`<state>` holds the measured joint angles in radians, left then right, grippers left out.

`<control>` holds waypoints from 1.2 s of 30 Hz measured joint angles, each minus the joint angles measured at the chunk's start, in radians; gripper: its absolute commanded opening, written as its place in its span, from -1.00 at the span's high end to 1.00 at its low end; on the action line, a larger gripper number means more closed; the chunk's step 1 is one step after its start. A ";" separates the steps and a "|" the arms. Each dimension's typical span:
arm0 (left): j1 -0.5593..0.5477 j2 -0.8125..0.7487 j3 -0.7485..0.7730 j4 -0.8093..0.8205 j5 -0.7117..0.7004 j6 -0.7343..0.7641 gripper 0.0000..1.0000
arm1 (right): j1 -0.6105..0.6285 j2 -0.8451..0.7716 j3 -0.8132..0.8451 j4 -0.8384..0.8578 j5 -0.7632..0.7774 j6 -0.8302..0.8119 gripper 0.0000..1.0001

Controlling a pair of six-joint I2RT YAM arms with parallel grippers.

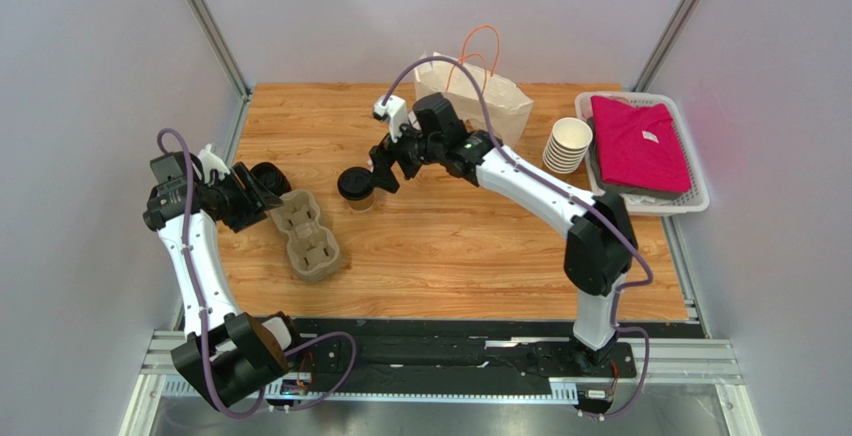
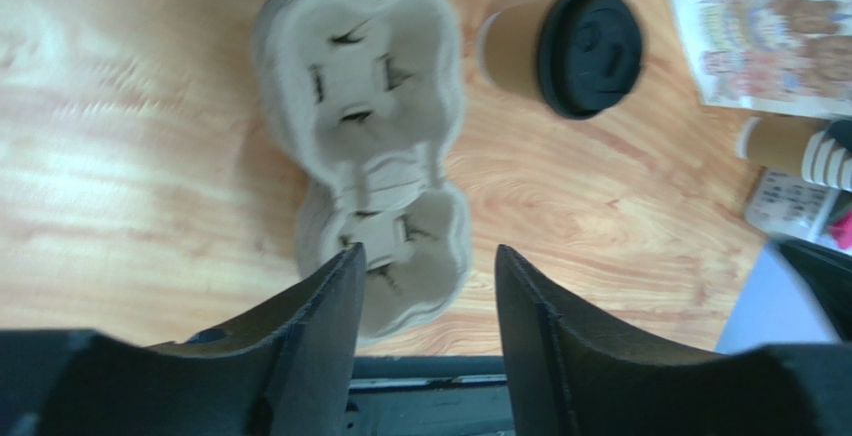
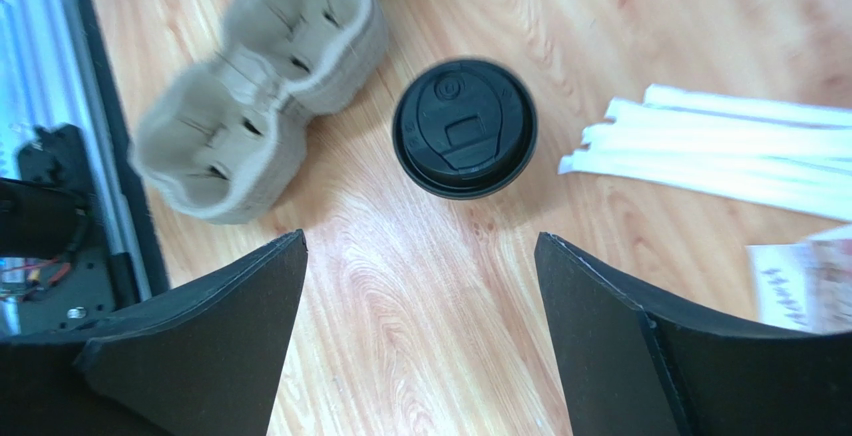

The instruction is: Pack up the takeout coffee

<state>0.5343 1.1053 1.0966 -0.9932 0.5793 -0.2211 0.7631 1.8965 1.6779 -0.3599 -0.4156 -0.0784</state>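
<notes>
**Top view:** cup (image 1: 357, 190) is standing upright mid-tabletop (image 1: 450, 256), long axis vertical. Right fingers (image 1: 384, 169) are hanging just beside it at its 2 o'clock, spread wide, holding nothing. Left fingers (image 1: 262, 188) are sitting at the cup's 9 o'clock, over the far end of the tray (image 1: 308, 238), so the right arm is the nearer one. Bag (image 1: 478, 96) is standing at the cup's 1 o'clock, behind the right wrist, so that arm is lying across the straight path. Cup stack (image 1: 567, 144) and basket (image 1: 700, 198) are sitting at 3 o'clock, well apart. Bare wood is showing at the cup's 4 to 6 o'clock.

**Left wrist:** the fingers (image 2: 325, 311) are standing part-open and clamping nothing. The tray's (image 2: 365, 126) near pocket is showing in the gap; I can't tell if they are touching. Cup (image 2: 520, 46) is sitting at 1 o'clock, well apart from these fingers.

**Right wrist:** it is looking almost straight down. The lid (image 3: 464, 126) is sitting at 12 o'clock, ahead of the wide-open fingers (image 3: 230, 341) and not yet between them. Tray (image 3: 260, 96) is lying at 10 o'clock, near the cup but apart. White straws are showing at 3 o'clock.

Likely next move: the right arm advancing toward 12 and dropping to straddle the cup wall below the lid. The risk I'm seeing is a finger nudging the cup into the tray or tipping it.
</notes>
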 measured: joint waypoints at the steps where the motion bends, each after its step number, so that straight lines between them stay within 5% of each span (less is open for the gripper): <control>1: 0.000 -0.005 -0.011 -0.010 -0.021 -0.001 -0.03 | -0.003 -0.031 -0.004 -0.005 0.001 0.000 -0.80; 10: 0.002 0.077 -0.062 -0.007 -0.153 -0.027 -0.02 | -0.055 -0.291 -0.182 -0.106 0.036 -0.024 -0.82; 17: -0.033 0.163 -0.062 0.015 -0.225 -0.049 0.08 | -0.090 -0.333 -0.321 -0.161 0.056 -0.027 -0.82; 31: -0.168 0.208 -0.097 0.085 -0.280 -0.087 0.15 | -0.147 -0.333 -0.324 -0.177 0.064 -0.027 -0.82; 36: -0.173 0.205 -0.097 0.093 -0.264 -0.087 0.09 | -0.194 -0.314 -0.182 -0.239 0.092 -0.029 -0.86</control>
<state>0.3614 1.3106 0.9993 -0.8997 0.3157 -0.3080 0.5694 1.5826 1.4960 -0.5991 -0.3241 -0.1078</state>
